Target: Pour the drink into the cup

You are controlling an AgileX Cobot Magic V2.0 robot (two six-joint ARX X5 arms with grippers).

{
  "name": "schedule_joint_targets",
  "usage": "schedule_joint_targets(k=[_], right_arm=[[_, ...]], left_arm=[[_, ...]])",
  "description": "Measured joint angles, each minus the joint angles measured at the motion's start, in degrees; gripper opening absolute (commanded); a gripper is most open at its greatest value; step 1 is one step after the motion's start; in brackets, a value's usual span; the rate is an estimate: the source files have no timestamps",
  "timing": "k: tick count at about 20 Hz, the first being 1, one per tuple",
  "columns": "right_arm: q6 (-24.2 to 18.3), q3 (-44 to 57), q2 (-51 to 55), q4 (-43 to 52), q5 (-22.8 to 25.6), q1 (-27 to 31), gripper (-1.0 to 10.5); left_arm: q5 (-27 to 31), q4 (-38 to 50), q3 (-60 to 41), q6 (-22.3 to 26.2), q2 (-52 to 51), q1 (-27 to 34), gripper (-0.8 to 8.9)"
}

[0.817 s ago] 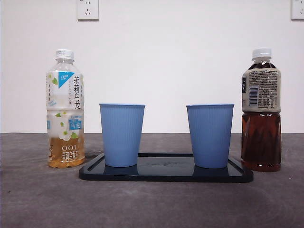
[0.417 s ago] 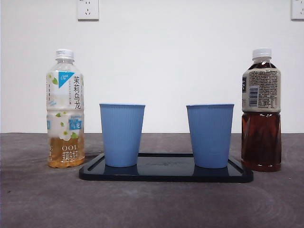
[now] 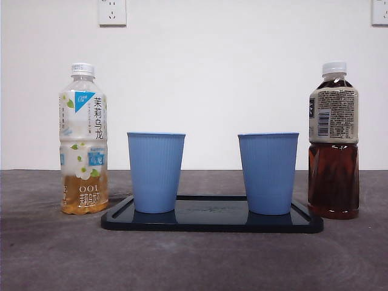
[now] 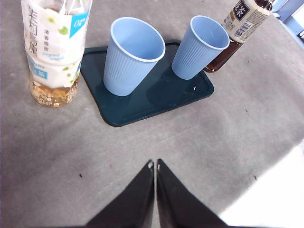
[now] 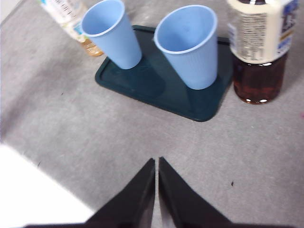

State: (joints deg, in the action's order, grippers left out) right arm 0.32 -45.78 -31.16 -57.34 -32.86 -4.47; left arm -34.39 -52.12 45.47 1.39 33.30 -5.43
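Nothing moved; dark tea bottle (image 5: 259,52) beyond shut right tool (image 5: 156,164)

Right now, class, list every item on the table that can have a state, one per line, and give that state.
Jasmine tea bottle: upright, capped, only a little tea at the bottom.
Dark tea bottle: upright, capped, over half full.
Left blue cup: upright on tray, empty.
Right blue cup: upright on tray, empty.
Tray: flat on table.
Left gripper: shut, holding nothing.
Right gripper: shut, holding nothing.

"茉莉乌龙", "100" on tea bottle (image 3: 83,139)
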Motion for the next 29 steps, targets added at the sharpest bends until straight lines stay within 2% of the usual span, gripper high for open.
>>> schedule_joint_targets(k=[2,4,5,6,12,15,18,21,23,29], right_arm=[[-0.1,0.0,0.0,0.0,0.0,-0.1,0.6],[-0.2,0.0,0.0,0.0,0.0,-0.1,2.9],[-0.2,0.0,0.0,0.0,0.0,-0.1,3.8],[-0.1,0.0,0.0,0.0,0.0,-0.1,4.1],[1.2,0.0,0.0,1.4,1.4,-0.1,4.1],[5.1,1.8,0.0,8.0,1.6,-0.1,4.1],[10.6,9.2,-0.1,17.8,3.0,-0.3,4.1],[16.6,16.7,-0.8,30.1,7.3,-2.6,4.1],[19.5,20.3,-1.8,37.4,12.2,-5.5,4.1],[21.2,28.0,-10.4,56.0,27.4,-15.0,4.3]], left_arm=[[0.0,0.0,0.0,0.0,0.0,-0.1,1.72],[0.0,0.0,0.0,0.0,0.0,-0.1,3.61],[0.0,0.0,0.0,0.0,0.0,-0.1,4.04],[0.0,0.0,0.0,0.0,0.0,-0.1,4.12],[0.0,0.3,0.0,0.0,0.0,-0.1,4.11],[0.0,0.7,0.0,0.0,0.0,-0.1,4.11],[0.0,0.7,0.0,0.0,0.0,-0.1,4.11],[0.0,0.7,0.0,0.0,0.0,-0.1,4.11],[0.0,0.7,0.0,0.0,0.0,-0.1,4.11],[0.0,0.9,0.0,0.1,0.0,-0.1,4.11]])
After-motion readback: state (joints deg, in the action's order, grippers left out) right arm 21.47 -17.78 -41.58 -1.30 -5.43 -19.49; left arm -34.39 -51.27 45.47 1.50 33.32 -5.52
